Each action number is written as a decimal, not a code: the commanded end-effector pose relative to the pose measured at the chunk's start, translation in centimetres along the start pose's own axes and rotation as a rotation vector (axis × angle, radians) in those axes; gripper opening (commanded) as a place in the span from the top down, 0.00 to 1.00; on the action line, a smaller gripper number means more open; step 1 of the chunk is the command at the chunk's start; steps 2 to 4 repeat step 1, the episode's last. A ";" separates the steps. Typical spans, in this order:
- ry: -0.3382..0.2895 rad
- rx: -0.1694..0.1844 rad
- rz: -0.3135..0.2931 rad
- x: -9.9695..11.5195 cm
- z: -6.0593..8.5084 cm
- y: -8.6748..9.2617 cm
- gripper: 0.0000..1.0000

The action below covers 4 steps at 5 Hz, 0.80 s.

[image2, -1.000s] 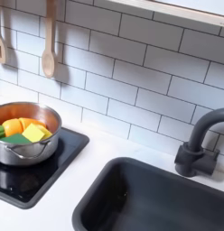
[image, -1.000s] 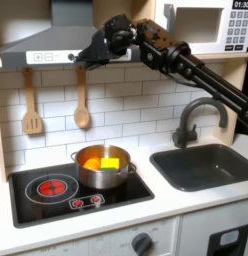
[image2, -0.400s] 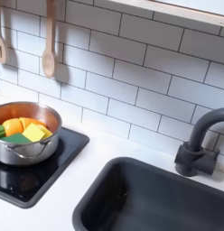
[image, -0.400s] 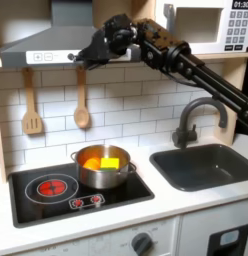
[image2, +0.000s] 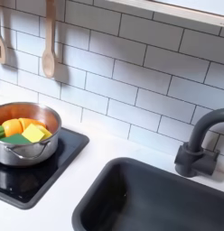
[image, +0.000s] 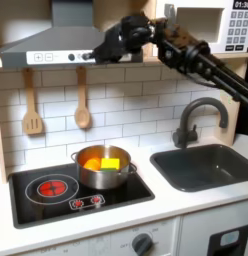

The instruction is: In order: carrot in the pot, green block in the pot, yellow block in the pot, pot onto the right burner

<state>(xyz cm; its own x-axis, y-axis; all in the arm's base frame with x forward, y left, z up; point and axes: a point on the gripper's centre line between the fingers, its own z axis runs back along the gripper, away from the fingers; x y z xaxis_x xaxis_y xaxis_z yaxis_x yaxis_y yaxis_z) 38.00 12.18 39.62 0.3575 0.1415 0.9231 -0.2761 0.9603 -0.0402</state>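
The steel pot stands on the black cooktop, over the burner on the first exterior view's right. Inside it lie the orange carrot, the yellow block and the green block, whose green shows beside and under the yellow one in the second exterior view. My gripper hangs high above the pot, in front of the range hood, holding nothing that I can see. Its fingers are too dark and small to tell their state.
A red-ringed burner lies left of the pot in the first exterior view. A wooden spatula and spoon hang on the tiled wall. The dark sink with its faucet is at the right.
The gripper and arm have swung to the right and slightly up along the range hood in the first exterior view. The pot and its contents have not moved.
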 end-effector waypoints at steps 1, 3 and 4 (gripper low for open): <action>0.000 0.000 0.006 0.0 0.0 0.0 0.00; 0.000 0.000 0.006 0.0 0.0 0.0 0.00; 0.000 0.000 0.006 0.0 0.0 0.0 0.00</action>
